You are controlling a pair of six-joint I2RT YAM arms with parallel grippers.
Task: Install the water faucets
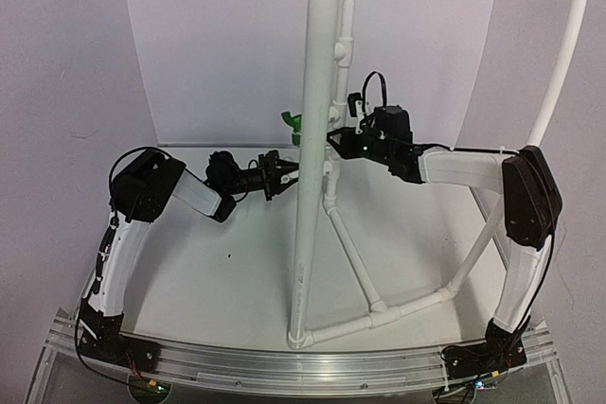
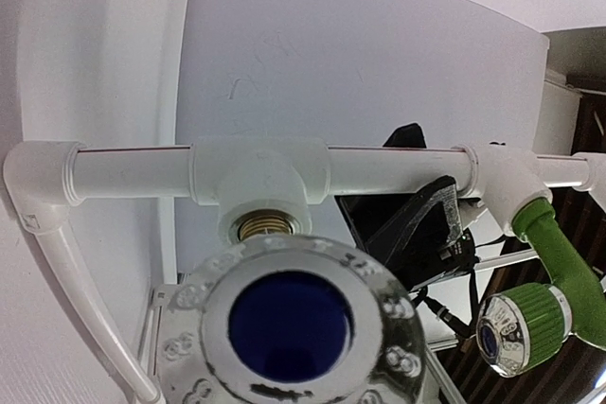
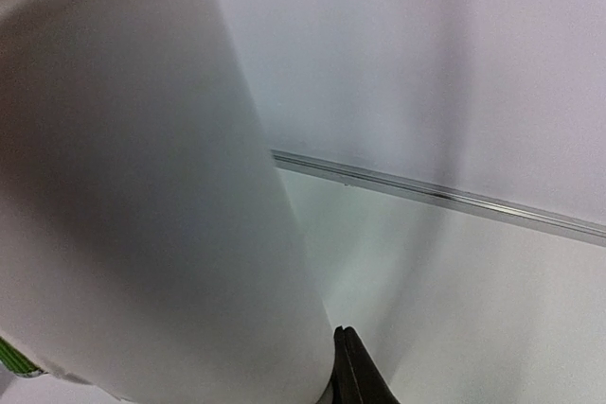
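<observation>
The white faucet's chrome handle with a blue centre (image 2: 294, 324) fills the bottom of the left wrist view, just in front of a white tee outlet with a brass threaded hole (image 2: 265, 224). My left gripper (image 1: 282, 174) is shut on this white faucet, level with the thin pipe; its fingers are hidden in the wrist view. The green faucet (image 2: 557, 257) sits screwed into the neighbouring fitting and shows in the top view (image 1: 292, 122). My right gripper (image 1: 337, 139) is at the thin pipe from the right. Its black fingertips (image 3: 347, 366) are pressed together, beside a white pipe (image 3: 142, 215).
A thick white vertical pipe (image 1: 312, 139) stands in front of the thin pipe assembly (image 1: 346, 44) and hides part of both grippers. Slanted white pipes (image 1: 355, 257) run down to a base joint (image 1: 379, 309). A curved white backdrop (image 1: 218, 35) stands behind.
</observation>
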